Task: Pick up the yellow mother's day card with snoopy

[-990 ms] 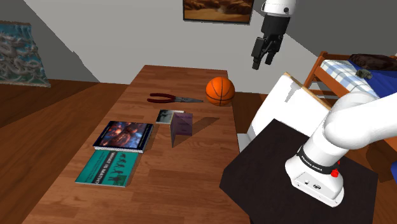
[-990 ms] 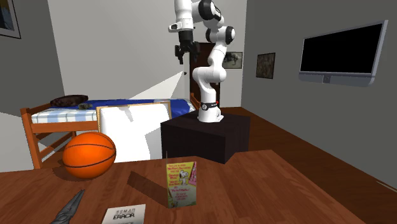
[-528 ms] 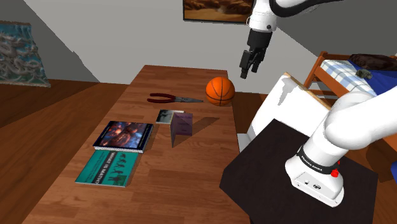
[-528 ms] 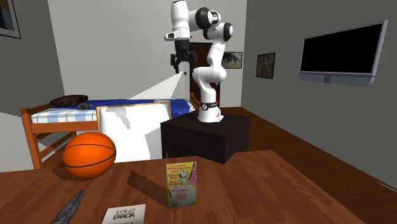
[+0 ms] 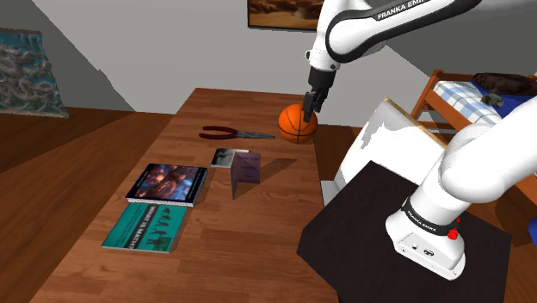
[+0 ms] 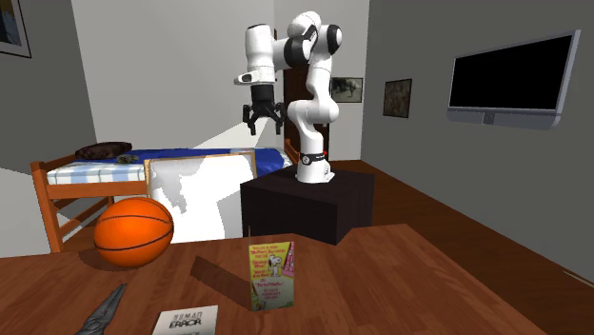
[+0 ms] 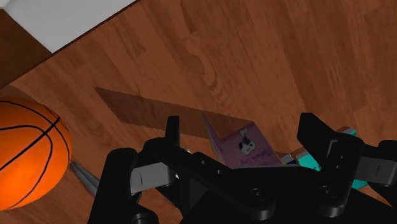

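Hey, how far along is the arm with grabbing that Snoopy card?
Nothing is finished: the card stands upright on the table, untouched. In hand: the gripper hangs open high above the table, and the wrist view looks down on the card. Left: come down, close on the card, lift it.

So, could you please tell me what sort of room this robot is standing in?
Most likely a bedroom: there is a wooden-framed bed, a wall-mounted television, and framed pictures on the walls.

Orange basketball [image 5: 298, 124] rests on the wooden surface [image 5: 258, 224] below the gripper [image 5: 308, 109]; pliers [image 5: 237, 133] lie beside it; books [image 5: 168, 182] farther off.
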### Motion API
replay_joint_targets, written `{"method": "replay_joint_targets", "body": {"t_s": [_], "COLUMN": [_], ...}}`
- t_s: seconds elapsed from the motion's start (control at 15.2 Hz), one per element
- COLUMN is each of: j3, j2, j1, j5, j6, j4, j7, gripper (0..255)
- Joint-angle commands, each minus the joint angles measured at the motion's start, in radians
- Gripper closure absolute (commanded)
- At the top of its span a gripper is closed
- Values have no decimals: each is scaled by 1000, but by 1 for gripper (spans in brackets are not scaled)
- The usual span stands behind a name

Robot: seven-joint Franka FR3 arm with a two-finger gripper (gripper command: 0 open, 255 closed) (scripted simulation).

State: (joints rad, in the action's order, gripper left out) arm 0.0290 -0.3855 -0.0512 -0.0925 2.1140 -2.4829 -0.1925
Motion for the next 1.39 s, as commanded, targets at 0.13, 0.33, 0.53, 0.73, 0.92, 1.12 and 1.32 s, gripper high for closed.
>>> {"method": "replay_joint_targets", "body": {"t_s": [0.13,0.33,0.53,0.73,0.92,1.12,1.32], "j3": [1,3,8,17,27,39,49], "j2": [145,261,378,495,610,725,839], "j1": [-19,-30,-40,-48,-55,-61,-70], "j5": [-2,-4,-6,-5,0,12,29], "j6": [132,221,299,366,420,464,496], "j4": [30,68,118,180,252,335,427], "j7": [-72,-126,-177,-225,-268,-306,-340], "gripper": [0,0,0,0,0,0,0]}}
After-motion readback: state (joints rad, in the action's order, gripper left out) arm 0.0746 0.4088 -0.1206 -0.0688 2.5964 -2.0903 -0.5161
